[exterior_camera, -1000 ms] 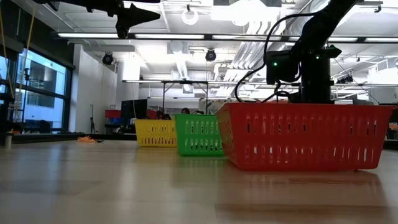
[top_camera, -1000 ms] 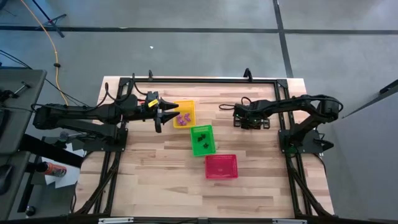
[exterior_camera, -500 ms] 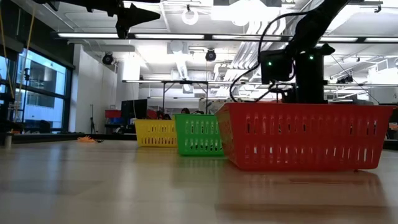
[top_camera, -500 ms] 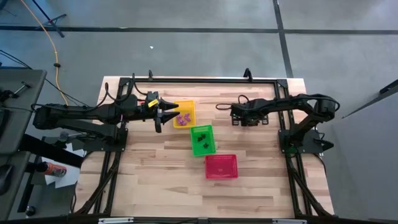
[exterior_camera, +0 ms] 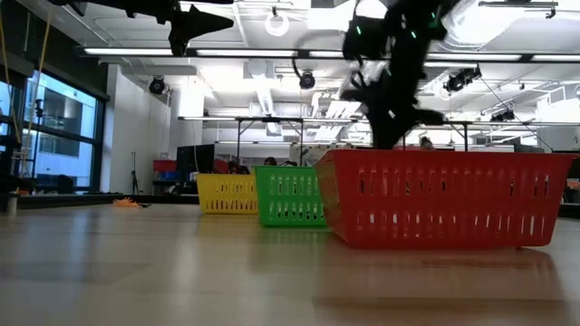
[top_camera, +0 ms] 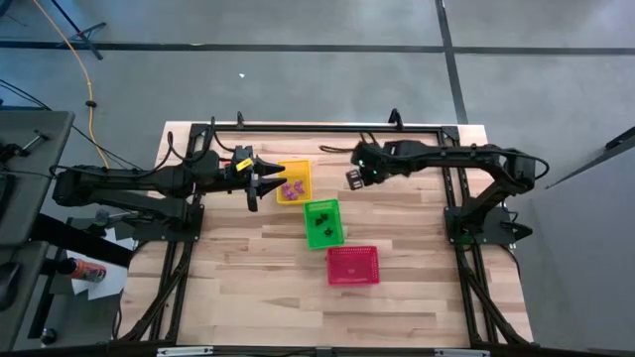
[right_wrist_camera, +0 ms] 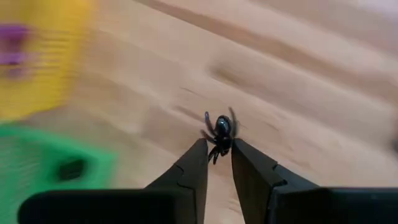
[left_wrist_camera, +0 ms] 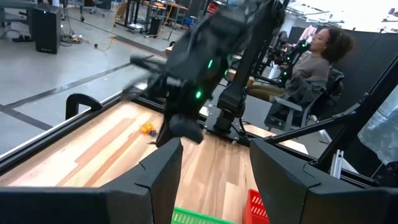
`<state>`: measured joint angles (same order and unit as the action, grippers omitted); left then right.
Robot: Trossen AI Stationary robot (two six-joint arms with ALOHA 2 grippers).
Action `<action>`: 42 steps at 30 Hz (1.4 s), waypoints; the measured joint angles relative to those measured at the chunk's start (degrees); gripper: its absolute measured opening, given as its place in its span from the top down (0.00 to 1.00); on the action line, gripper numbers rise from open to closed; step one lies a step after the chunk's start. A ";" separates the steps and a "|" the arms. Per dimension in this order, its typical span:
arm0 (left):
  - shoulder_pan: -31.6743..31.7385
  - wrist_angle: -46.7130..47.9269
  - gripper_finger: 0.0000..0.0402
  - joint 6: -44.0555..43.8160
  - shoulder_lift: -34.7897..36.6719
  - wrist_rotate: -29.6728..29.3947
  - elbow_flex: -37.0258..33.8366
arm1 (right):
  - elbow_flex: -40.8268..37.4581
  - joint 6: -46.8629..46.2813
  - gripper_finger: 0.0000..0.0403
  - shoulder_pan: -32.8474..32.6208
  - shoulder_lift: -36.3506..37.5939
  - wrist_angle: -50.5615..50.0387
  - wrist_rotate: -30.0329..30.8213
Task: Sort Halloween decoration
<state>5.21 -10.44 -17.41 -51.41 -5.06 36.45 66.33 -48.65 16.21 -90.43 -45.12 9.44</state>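
My right gripper (right_wrist_camera: pixel 217 144) hangs over the bare wood right of the baskets (top_camera: pixel 354 177), shut on a small black spider trinket (right_wrist_camera: pixel 219 129). The yellow basket (top_camera: pixel 294 182) holds purple trinkets (top_camera: pixel 291 188). Black trinkets (top_camera: pixel 320 225) lie in the green basket (top_camera: pixel 322 222). The red basket (top_camera: pixel 353 266) stands nearest the front edge. An orange trinket (left_wrist_camera: pixel 147 129) lies on the table far off. My left gripper (top_camera: pixel 270 183) hovers level and open at the yellow basket's left rim. My right gripper pinches the black spider trinket by its body (right_wrist_camera: pixel 217 140) between its two fingertips. The legs and the rest of the body stick out past the tips. The fingers slant down from above. The trinket is lifted clear of the table.
The three baskets stand in a slanting row at the table's middle. A black frame rail (top_camera: pixel 317 127) runs along the far edge. Bare wood lies right of the baskets (top_camera: pixel 407 228). A person (left_wrist_camera: pixel 314 59) sits beyond the table's right end.
My right gripper has risen from the table at the far right and swung toward the table's left, toward the baskets, turning at the wrist. In the low view it has gone from behind the red basket to about the height of its top rim. My left arm has kept still.
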 joint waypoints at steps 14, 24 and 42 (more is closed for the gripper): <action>0.00 -0.13 0.55 -0.50 0.02 0.00 0.00 | 18.77 28.93 0.83 -5.83 0.22 0.47 -13.95; 0.00 -0.13 0.55 -2.56 0.00 -0.02 0.00 | 18.68 25.12 0.83 -3.54 -2.22 -2.04 -11.07; 0.00 -0.11 0.55 -7.88 0.02 -0.03 0.00 | 18.66 12.93 0.83 4.27 -23.92 -2.01 -18.93</action>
<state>5.21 -10.55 -25.29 -51.40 -5.09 36.45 84.99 -35.72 20.48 -114.35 -47.13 -9.49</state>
